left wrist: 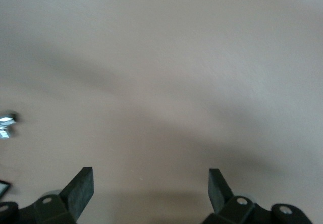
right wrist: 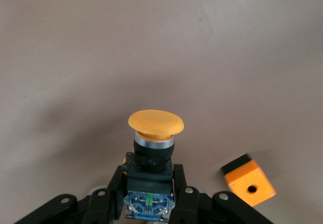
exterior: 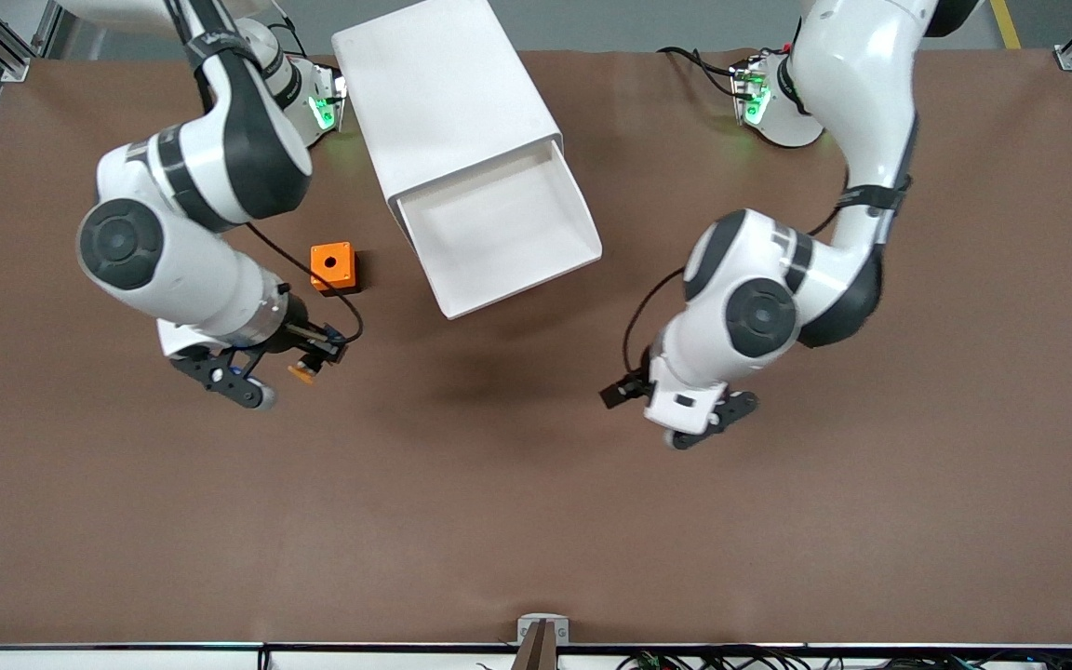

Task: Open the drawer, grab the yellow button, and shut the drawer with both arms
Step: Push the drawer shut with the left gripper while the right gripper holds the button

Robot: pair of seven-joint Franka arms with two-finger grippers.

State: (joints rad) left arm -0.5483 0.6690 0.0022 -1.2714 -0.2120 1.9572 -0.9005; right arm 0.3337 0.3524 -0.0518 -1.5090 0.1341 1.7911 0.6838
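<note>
The drawer (exterior: 499,228) stands pulled out of the white cabinet (exterior: 448,93), and its tray looks empty. My right gripper (exterior: 311,361) is shut on the button (exterior: 299,374) and holds it over the brown table close to the orange cube. In the right wrist view the gripper (right wrist: 150,176) clamps the black body of the button (right wrist: 155,123) from both sides, with the orange-yellow cap pointing away and the blue rear between the fingers. My left gripper (exterior: 713,423) is open and empty over bare table toward the left arm's end. In the left wrist view (left wrist: 151,183) nothing lies between its fingers.
An orange cube with a hole (exterior: 331,267) sits on the table between the right gripper and the drawer, and it shows in the right wrist view (right wrist: 249,186) too. A small metal bracket (exterior: 542,631) sits at the table edge nearest the front camera.
</note>
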